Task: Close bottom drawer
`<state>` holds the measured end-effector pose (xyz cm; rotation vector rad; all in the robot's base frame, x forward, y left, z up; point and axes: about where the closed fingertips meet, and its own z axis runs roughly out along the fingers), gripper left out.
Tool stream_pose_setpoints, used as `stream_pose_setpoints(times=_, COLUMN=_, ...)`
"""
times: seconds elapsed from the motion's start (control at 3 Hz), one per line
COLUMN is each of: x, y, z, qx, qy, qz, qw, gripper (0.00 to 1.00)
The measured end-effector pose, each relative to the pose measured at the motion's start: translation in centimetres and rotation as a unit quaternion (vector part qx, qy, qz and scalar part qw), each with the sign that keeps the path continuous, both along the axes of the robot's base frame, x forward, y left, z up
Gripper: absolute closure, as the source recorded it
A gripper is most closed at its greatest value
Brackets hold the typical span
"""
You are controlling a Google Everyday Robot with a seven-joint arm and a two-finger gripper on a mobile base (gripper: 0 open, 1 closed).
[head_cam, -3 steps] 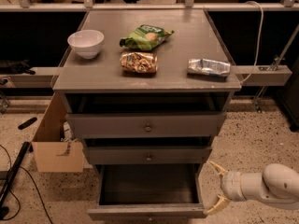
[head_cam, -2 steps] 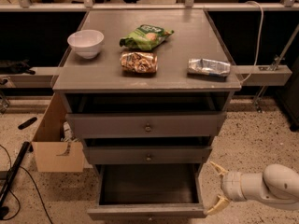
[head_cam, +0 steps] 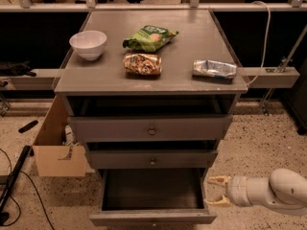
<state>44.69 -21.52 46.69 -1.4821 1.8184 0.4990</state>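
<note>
The bottom drawer of the grey cabinet is pulled out far, its dark interior showing and its grey front at the lower edge of the view. My gripper is at the drawer's right side, low and to the right of the cabinet, with its two yellowish fingers spread apart and nothing between them. It points left toward the drawer's right wall. The white arm comes in from the lower right.
The middle drawer and top drawer stand slightly out. On the cabinet top are a white bowl, a green bag, a brown snack bag and a silver packet. A cardboard box stands at the left on the floor.
</note>
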Motion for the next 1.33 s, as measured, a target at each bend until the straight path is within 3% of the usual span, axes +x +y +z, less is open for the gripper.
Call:
stream_pose_setpoints(times=0.33, x=0.0, y=0.5, z=-1.1, qx=-0.005, qy=0.006, qz=-0.001, qw=1.0000, gripper=0.69)
stream_pose_setpoints(times=0.67, x=1.1, y=0.8, z=-4.9, qx=0.001, qy=0.015, qz=-0.009, qw=0.9998, gripper=0.93)
stream_pose_setpoints(times=1.0, x=-0.7, y=-0.6, z=-10.5, qx=-0.022, qy=0.035, qz=-0.006, qw=0.9991, gripper=1.00)
stream_pose_setpoints(times=1.33, x=-0.8, y=-0.6, z=-10.5, qx=-0.022, qy=0.035, qz=-0.006, qw=0.9991, gripper=1.00)
